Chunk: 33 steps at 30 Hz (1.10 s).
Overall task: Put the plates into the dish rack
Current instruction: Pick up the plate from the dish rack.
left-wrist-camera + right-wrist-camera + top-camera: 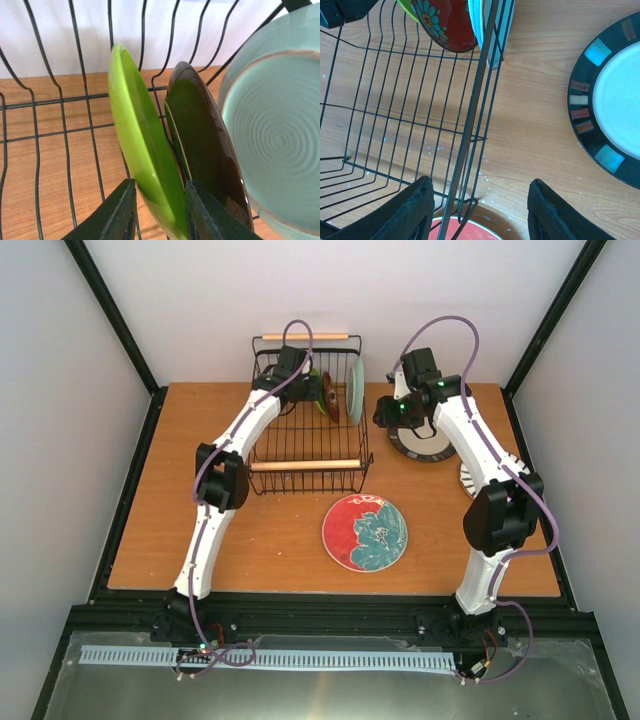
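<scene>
On edge at the dish rack's (305, 466) far end: lime green plate (140, 150), straddled by left gripper (161, 185); pinched or only flanked, cannot tell. Could topple onto dark red floral plate (205, 150) just beside, then mint green plate (275, 135), if released leaning. Near half of rack free. Right gripper (481, 182) spread, empty, above rack's right wall.

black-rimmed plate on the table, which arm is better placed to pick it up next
Right. The right end effector hovers open beside the black-rimmed plate; the left end effector is inside the dish rack, straddling the lime green plate.
</scene>
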Motion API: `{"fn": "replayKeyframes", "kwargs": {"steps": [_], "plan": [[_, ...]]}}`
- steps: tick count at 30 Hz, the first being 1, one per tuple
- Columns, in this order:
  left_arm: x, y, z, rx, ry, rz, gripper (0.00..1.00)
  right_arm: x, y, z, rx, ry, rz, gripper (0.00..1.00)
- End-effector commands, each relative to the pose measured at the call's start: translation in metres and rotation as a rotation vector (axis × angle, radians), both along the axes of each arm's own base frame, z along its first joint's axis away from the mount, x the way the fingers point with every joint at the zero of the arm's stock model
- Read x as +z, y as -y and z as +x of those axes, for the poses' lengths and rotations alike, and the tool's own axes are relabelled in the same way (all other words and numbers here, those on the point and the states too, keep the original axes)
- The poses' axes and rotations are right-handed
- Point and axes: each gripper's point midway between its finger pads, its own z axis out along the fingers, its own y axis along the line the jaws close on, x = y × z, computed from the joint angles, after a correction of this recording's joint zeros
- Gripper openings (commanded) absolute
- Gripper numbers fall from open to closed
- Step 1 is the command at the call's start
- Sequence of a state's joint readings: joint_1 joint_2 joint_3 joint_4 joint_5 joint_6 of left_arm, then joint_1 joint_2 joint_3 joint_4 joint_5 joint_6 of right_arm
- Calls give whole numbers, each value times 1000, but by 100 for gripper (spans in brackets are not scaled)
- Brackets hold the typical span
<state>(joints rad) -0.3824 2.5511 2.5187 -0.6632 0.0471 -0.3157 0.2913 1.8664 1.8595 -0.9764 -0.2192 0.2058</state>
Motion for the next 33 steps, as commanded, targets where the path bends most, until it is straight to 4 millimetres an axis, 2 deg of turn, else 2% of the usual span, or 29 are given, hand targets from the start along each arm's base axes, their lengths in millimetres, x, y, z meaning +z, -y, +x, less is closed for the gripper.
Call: {"fn": "replayKeyframes", "kwargs": {"steps": [1, 11, 20, 21, 23, 24, 27, 33], "plan": [[21, 3, 10, 10, 86, 20, 25, 17, 6, -6, -2, 37, -7, 53], [15, 0, 9, 15, 77, 46, 1, 16, 8, -8, -4, 38, -9, 53], [17, -2, 6, 11, 67, 49, 1, 13, 7, -10, 4, 34, -3, 53], [16, -1, 5, 9, 65, 48, 4, 14, 6, -10, 7, 34, 2, 53], [11, 0, 4, -1, 54, 47, 27, 14, 5, -10, 11, 33, 7, 53], [11, 1, 4, -4, 53, 45, 31, 15, 4, -10, 14, 35, 8, 53], [12, 2, 5, -7, 61, 42, 41, 17, 6, -10, 12, 41, 1, 53], [6, -2, 10, 10, 70, 69, 44, 17, 9, -14, 8, 40, -13, 53]]}}
